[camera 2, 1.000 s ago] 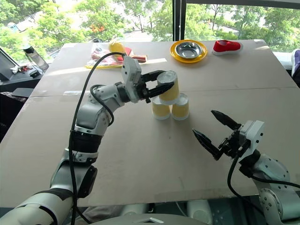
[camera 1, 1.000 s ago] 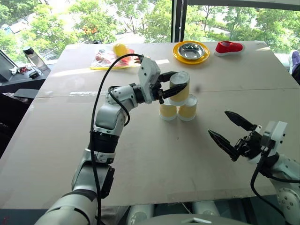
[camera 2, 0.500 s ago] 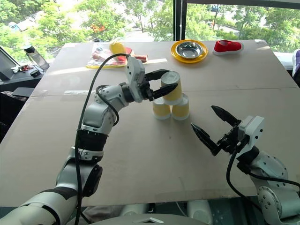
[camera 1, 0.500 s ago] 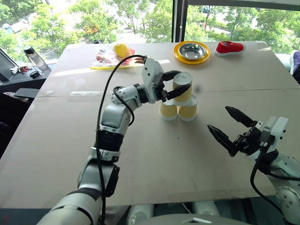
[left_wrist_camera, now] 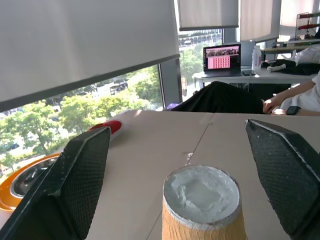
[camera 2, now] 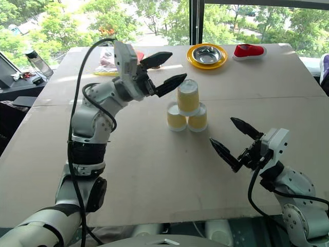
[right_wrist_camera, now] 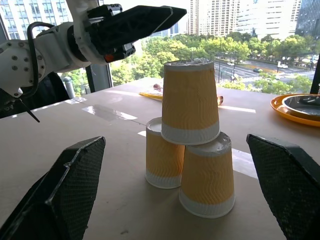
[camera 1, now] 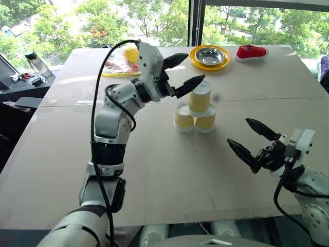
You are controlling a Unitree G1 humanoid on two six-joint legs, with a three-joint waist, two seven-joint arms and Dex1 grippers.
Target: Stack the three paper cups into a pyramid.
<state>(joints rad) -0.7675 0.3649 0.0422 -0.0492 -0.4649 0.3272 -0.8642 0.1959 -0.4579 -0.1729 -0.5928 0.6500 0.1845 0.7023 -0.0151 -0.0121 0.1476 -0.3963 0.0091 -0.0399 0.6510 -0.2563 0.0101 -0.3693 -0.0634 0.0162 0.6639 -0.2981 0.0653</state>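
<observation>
Three yellow ribbed paper cups stand upside down as a pyramid mid-table: the top cup (camera 1: 199, 98) rests on the left cup (camera 1: 183, 120) and the right cup (camera 1: 206, 122). The right wrist view shows the same top cup (right_wrist_camera: 190, 102) bridging both lower ones. My left gripper (camera 1: 190, 68) hovers open just above and to the left of the top cup, touching nothing; the top cup's white base (left_wrist_camera: 202, 195) shows between its spread fingers. My right gripper (camera 1: 239, 131) is open and empty, low over the table to the right of the stack and nearer to me.
A steel bowl on a yellow plate (camera 1: 209, 56) and a red shoe (camera 1: 251, 51) sit at the table's far edge. A plastic bag of items (camera 1: 119, 63) lies far left. A bottle (camera 1: 37, 63) stands off the table's left side. A seated person (left_wrist_camera: 280, 100) is beyond.
My left gripper opened, let go of the top cup and rose up and back to the left. The cup stays on the two lower cups. The right arm has not moved.
</observation>
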